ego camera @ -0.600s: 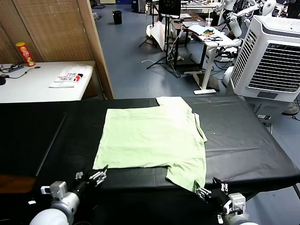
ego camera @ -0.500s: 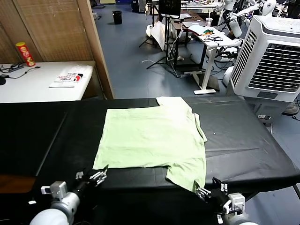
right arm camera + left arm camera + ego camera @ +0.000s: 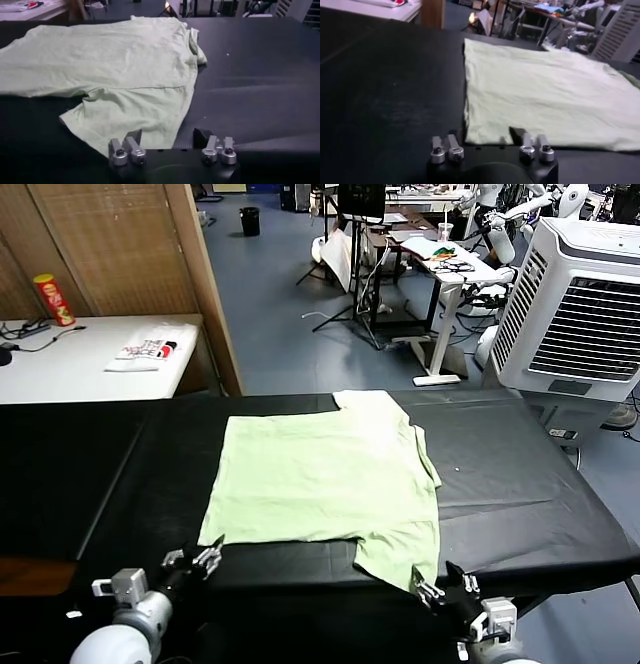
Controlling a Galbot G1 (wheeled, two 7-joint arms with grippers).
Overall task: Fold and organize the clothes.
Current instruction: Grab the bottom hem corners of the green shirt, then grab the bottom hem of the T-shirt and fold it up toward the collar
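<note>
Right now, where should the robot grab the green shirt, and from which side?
Probably by its near edge, from the robot's own side. The shirt lies flat on the black table, so only its edges offer something to pinch. The left gripper, open, sits by the near left corner. The right gripper, open, sits at the sleeve hem hanging nearest it.

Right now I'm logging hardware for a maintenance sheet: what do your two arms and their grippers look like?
Both arms end in rounded pale grey wrist housings. The left gripper and right gripper have black bodies with short dark fingers, each carried on paired silver cylindrical mounts capped by dark screws. A dark cable at the right wrist and small white labels on the arms are visible.
</note>
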